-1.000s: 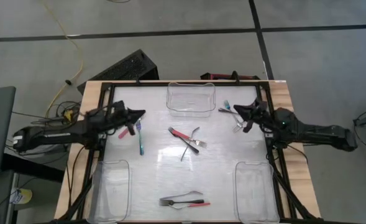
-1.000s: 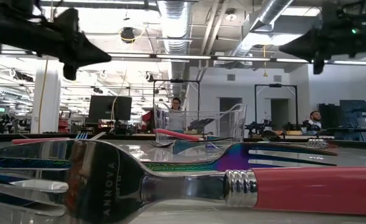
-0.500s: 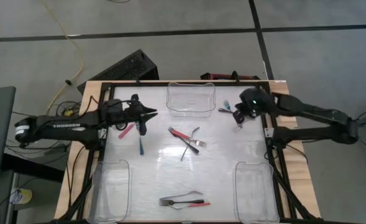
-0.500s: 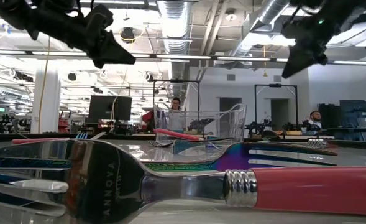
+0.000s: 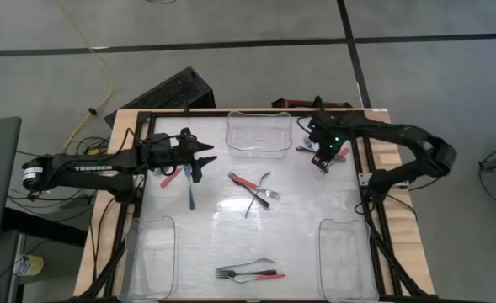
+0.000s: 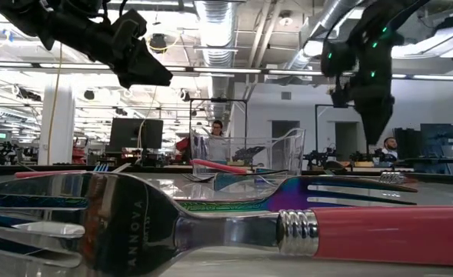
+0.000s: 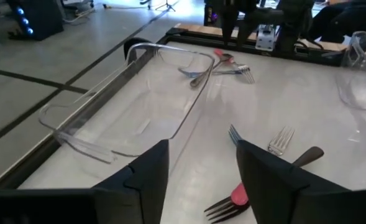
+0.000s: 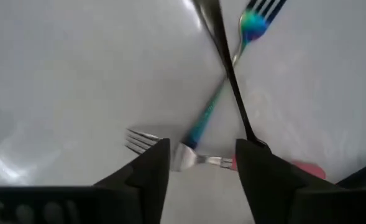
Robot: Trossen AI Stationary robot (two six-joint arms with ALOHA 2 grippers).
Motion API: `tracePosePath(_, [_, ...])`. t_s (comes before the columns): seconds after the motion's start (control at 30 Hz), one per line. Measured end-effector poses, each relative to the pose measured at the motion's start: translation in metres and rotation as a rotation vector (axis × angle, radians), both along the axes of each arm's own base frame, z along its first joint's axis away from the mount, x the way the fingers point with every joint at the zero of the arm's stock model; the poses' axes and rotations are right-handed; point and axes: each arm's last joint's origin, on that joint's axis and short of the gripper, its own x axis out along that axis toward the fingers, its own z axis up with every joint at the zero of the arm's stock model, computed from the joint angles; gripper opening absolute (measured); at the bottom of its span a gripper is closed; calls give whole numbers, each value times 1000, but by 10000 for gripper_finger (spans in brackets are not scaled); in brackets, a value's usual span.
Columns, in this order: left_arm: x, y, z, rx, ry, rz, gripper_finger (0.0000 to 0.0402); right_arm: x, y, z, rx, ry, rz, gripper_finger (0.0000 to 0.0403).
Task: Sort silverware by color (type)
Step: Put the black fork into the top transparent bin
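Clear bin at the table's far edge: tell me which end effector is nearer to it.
Left. The left end effector hovers just beside the bin; the right end effector sits slightly farther off, over a silverware pile.

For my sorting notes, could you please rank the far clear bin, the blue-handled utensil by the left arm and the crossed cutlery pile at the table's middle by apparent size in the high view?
1. Far clear bin, clearly largest.
2. Crossed cutlery pile.
3. Blue-handled utensil, partly hidden by the arm, so the last two places are unsure.
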Motion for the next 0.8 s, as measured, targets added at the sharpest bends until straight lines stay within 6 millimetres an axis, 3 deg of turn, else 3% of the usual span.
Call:
tracePosePath(0.33, [0,0,0,-63,-31,18,181,-4,-32,-39,32,222,107,215])
tracePosePath(0.53, [0,0,0,-81,-41,23,181,-7,-40,-39,-8,221,120,206])
tracePosePath(0.8, [0,-1,-2,-95,-28,21,181,-4,-32,-35,-10,223,149,205])
